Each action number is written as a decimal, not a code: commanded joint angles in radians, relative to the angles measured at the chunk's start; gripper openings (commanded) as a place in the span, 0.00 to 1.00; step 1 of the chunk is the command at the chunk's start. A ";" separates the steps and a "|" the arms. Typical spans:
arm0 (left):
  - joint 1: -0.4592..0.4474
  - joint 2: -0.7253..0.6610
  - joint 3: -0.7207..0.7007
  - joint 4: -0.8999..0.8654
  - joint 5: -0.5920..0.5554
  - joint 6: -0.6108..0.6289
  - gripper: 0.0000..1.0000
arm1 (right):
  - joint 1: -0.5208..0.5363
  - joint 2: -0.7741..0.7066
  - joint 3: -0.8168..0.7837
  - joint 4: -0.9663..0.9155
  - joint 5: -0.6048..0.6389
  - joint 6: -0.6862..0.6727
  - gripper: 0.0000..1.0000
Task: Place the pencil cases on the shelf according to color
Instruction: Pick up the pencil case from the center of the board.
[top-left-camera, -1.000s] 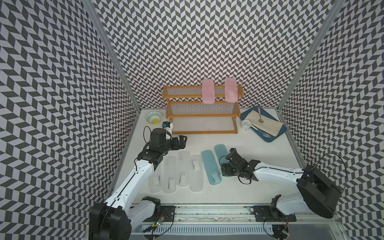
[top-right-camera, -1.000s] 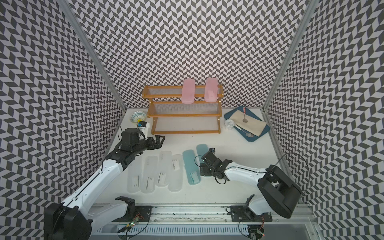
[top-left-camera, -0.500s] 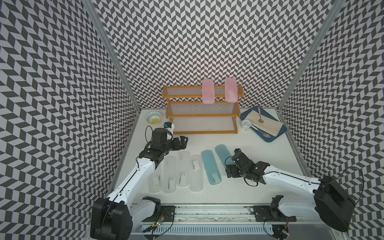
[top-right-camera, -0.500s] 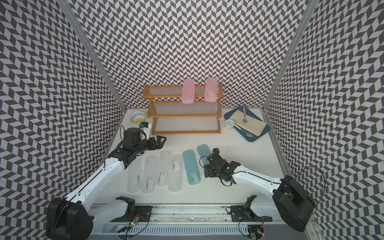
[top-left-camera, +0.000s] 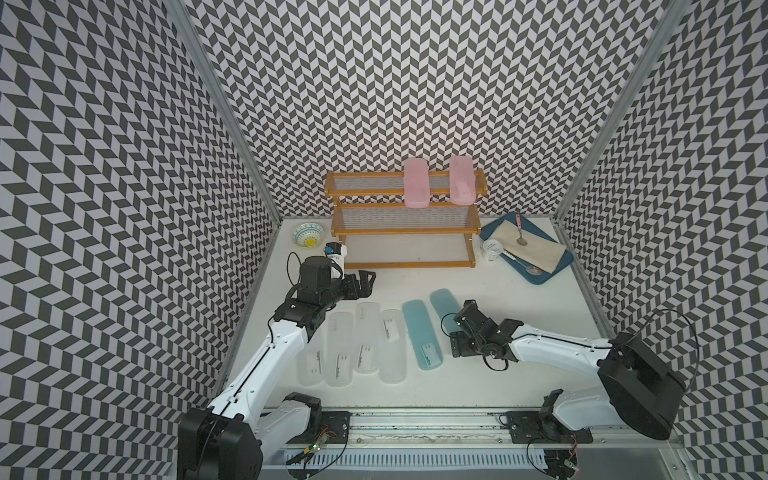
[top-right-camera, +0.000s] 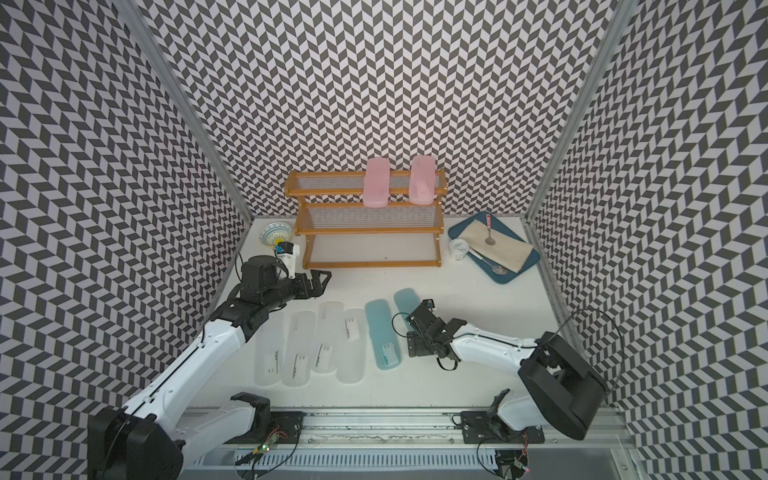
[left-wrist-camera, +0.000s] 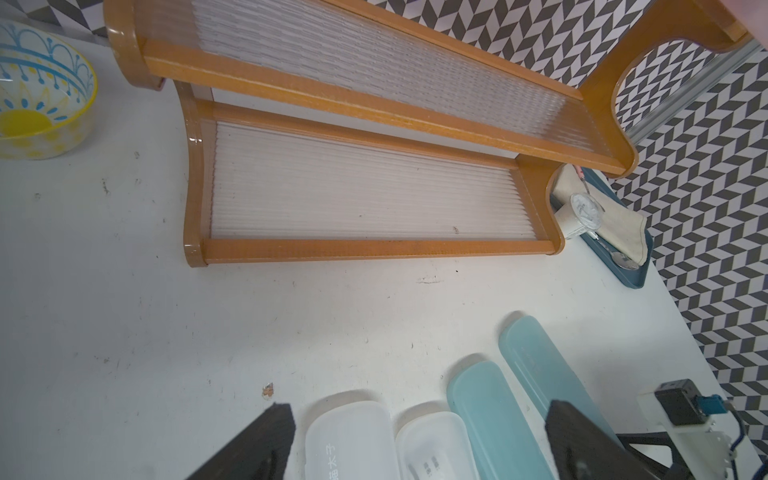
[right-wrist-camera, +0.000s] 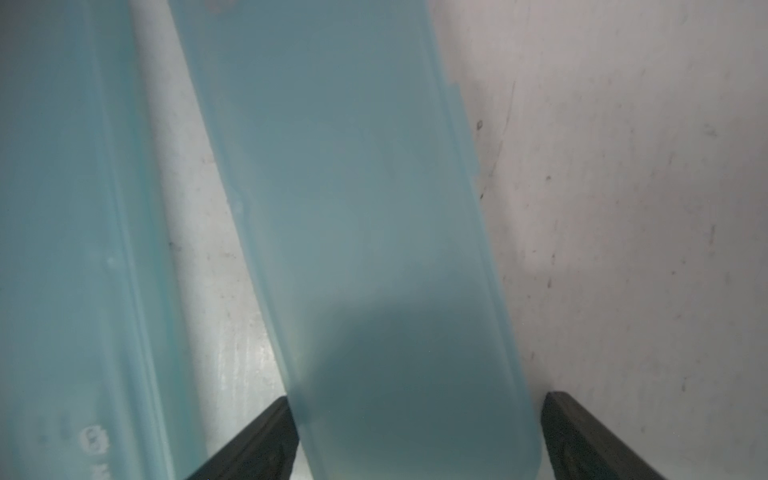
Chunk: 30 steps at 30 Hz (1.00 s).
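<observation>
The right gripper (right-wrist-camera: 415, 436) stands wide, one finger on each side of the near end of a light blue pencil case (right-wrist-camera: 374, 208). It is low over the table (top-left-camera: 519, 299) and not clamped. One finger looks to touch the case's edge, and there is a gap at the other.

The second blue case (right-wrist-camera: 62, 208) lies just beside it, so the finger in that narrow lane could nudge it askew. A hold this close to the end would probably let the long, smooth case droop or swivel when lifted.

The left gripper (left-wrist-camera: 419, 440) is wide open and empty, above the far ends of the four clear cases (top-left-camera: 368, 336), which lie in a row toward the front left of the table.

Both pink cases (top-left-camera: 416, 183) sit on the top tier of the shelf (top-left-camera: 407, 264), at the middle of the back edge. They overhang its front rail, so a blue case carried in high might knock them.

The table is white, smooth and scuffed with small dark marks. A patterned bowl (top-left-camera: 308, 235) sits at the back left corner and a dark blue tray (top-left-camera: 540, 279) at the back right. Black-and-white herringbone walls close in three sides.
</observation>
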 joint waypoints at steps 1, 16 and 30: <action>0.004 0.012 0.005 0.026 0.037 0.011 1.00 | 0.021 0.000 -0.059 0.045 -0.016 0.069 0.91; 0.005 0.021 0.004 0.025 0.048 0.011 1.00 | 0.112 -0.104 -0.150 0.091 0.083 0.182 0.72; 0.005 0.020 0.000 0.024 0.012 0.003 1.00 | 0.119 -0.049 -0.167 0.139 0.041 0.122 0.88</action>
